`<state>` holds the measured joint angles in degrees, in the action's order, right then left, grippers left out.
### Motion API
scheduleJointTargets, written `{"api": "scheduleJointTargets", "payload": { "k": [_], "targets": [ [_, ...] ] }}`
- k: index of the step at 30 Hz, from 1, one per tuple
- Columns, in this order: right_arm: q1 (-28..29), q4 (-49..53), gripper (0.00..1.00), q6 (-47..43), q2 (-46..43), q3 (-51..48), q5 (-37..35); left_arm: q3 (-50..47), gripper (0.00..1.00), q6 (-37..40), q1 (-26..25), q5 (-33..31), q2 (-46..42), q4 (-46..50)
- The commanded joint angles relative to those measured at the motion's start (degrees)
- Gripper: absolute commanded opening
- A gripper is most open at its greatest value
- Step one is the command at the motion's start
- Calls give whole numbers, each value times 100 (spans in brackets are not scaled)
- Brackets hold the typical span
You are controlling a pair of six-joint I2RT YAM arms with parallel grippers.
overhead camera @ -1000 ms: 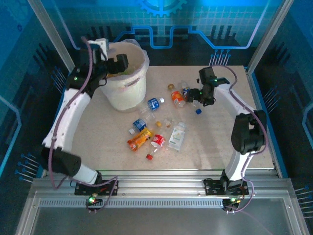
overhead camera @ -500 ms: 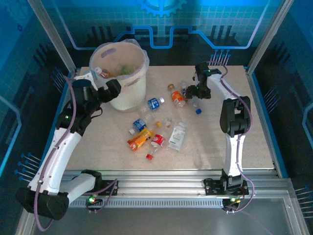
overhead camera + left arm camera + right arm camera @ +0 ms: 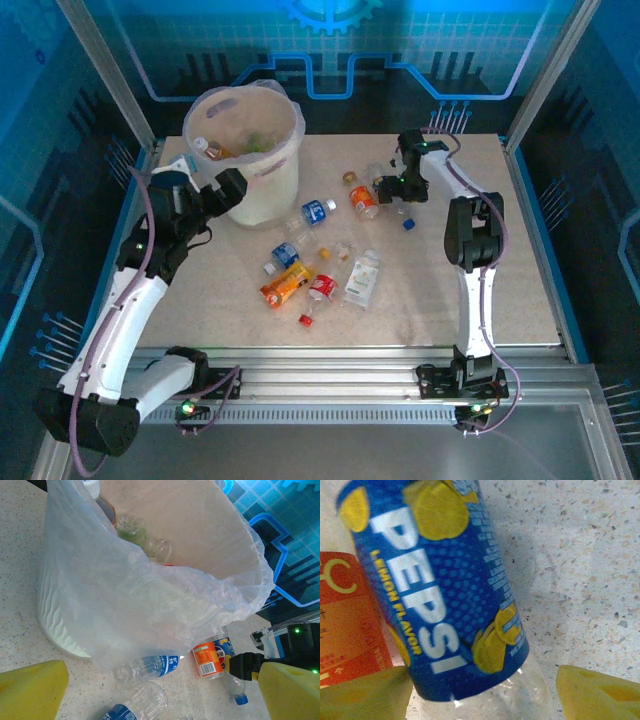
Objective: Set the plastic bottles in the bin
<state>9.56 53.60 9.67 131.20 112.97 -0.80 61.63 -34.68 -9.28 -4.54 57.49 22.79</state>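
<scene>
Right tool is low at the far side of the table, set crosswise over the Pepsi bottle. That bottle lies on its side, touching an orange bottle. We judge the tool sits so in order to take the body square. Its pads stand spread, one on each side, with a sliver of table showing between the bottle and one pad, so nothing is pinched yet. Left tool hangs empty and spread wide just beside the bin, facing its liner; we take this as keeping out of the right arm's reach. Count: one bin, at far left, with three bottles visible inside. About eight bottles lie loose mid-table, though the small clear ones blur together from above. One red cap, on a bottle.
</scene>
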Motion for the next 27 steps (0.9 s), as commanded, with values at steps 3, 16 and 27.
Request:
{"api": "scheduleJointTargets", "payload": {
  "k": [3, 16, 27],
  "targets": [
    [-101, 91, 77, -159, 183, 169, 100, -98, 99, -163, -30, 141, 43, -203],
    [-162, 1, 77, -208, 547, 217, 120, -108, 99, -206, -28, 174, 99, -202],
    [-235, -133, 59, -111, 241, -151, -70, -81, 99, -252, -30, 226, 205, -216]
  ]
}}
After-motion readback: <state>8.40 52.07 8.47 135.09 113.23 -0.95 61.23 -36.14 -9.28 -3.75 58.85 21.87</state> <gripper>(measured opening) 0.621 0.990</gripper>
